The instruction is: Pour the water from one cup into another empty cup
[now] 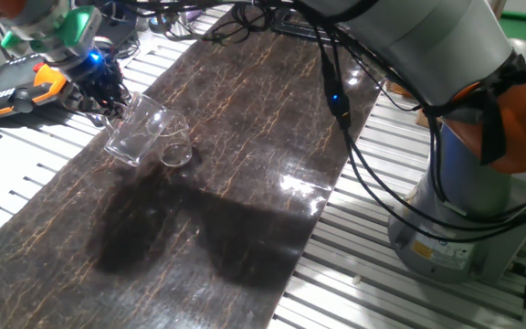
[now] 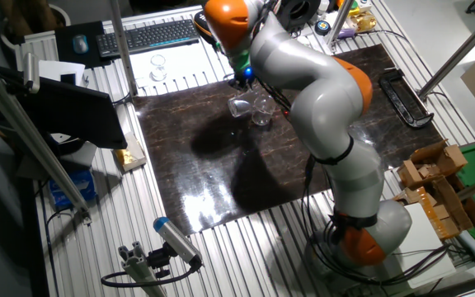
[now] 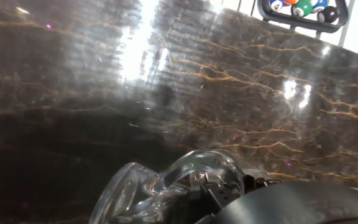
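My gripper [image 1: 110,99] is shut on the clear straight-sided tumbler [image 1: 133,130] and holds it steeply tilted at the far left end of the dark marble mat [image 1: 245,183]. The tapered wide-rimmed cup [image 1: 175,149] stands on the mat right beside the tumbler, touching or almost touching it. In the other fixed view the tilted tumbler [image 2: 239,106] hangs under the gripper [image 2: 246,81], with the cup [image 2: 262,110] next to it. In the hand view the tumbler [image 3: 166,190] fills the bottom edge beside a dark finger [image 3: 291,205]. I cannot make out the water.
An orange-and-black tool [image 1: 21,87] lies off the mat behind the gripper. A keyboard [image 2: 147,35] and a small glass [image 2: 158,68] sit beyond the mat. A black tray [image 2: 404,97] and wooden blocks [image 2: 435,177] are to one side. The arm's base [image 1: 464,210] stands beside the mat.
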`<state>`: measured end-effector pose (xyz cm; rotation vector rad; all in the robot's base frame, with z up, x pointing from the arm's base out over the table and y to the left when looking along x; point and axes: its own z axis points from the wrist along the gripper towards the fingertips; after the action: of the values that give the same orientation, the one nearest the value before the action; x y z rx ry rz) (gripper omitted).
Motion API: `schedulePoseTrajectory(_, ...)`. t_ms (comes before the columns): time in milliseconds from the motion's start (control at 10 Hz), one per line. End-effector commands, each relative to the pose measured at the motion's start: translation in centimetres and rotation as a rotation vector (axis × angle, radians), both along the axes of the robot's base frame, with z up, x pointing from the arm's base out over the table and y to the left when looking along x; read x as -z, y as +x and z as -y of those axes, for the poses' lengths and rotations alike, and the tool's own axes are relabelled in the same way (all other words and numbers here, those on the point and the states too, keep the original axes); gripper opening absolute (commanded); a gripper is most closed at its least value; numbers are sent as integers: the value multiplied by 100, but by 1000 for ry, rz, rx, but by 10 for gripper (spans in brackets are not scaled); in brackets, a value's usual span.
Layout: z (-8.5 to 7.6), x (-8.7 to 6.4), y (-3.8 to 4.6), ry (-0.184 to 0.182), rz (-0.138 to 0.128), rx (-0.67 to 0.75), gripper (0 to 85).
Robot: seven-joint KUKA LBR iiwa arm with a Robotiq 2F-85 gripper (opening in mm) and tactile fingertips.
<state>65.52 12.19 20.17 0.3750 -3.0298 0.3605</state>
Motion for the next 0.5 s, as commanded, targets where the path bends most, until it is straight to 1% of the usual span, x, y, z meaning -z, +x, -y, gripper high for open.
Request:
schedulePoseTrajectory(0,27,15,1,26,-2,11,7)
schedulePoseTrajectory(200,74,48,2,63,-5,25,7)
schedulePoseTrajectory(400,88,64,5,95,-18,40,7)
